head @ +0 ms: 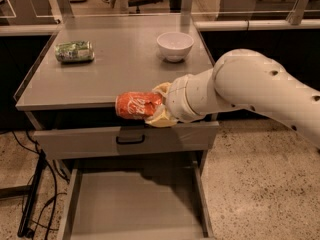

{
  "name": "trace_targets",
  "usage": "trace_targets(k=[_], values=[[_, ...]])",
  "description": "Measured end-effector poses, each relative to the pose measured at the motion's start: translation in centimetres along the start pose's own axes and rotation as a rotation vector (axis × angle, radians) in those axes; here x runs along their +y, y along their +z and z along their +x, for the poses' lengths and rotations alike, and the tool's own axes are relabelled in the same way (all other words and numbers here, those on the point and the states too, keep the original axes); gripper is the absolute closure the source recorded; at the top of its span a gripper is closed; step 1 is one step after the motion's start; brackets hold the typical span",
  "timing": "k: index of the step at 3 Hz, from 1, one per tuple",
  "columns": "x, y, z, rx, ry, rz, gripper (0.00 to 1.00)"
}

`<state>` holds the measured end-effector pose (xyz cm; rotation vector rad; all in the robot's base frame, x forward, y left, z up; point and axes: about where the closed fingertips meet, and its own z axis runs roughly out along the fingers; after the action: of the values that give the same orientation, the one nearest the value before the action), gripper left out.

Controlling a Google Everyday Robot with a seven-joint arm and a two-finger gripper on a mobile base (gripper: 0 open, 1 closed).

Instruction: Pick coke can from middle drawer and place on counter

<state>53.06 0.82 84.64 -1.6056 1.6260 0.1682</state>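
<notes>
Camera view: end effector (156, 106) clamped round the coke can (132, 105), sideways. Sits at the desk (120, 74) front edge, above the middle drawer (135, 206).

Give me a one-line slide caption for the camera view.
End effector grips the coke can sideways at the counter front edge, above the closed middle drawer.
</notes>
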Motion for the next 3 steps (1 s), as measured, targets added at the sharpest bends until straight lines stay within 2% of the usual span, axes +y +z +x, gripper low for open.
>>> trace_targets(k=[1, 2, 3], values=[[-1.8, 1.1, -0.3, -0.001, -0.007, -0.005, 1.0], [-4.8, 2.5, -0.7, -0.028, 0.005, -0.003, 1.0], [-7.3, 4.2, -1.4, -0.067, 0.017, -0.027, 1.0]])
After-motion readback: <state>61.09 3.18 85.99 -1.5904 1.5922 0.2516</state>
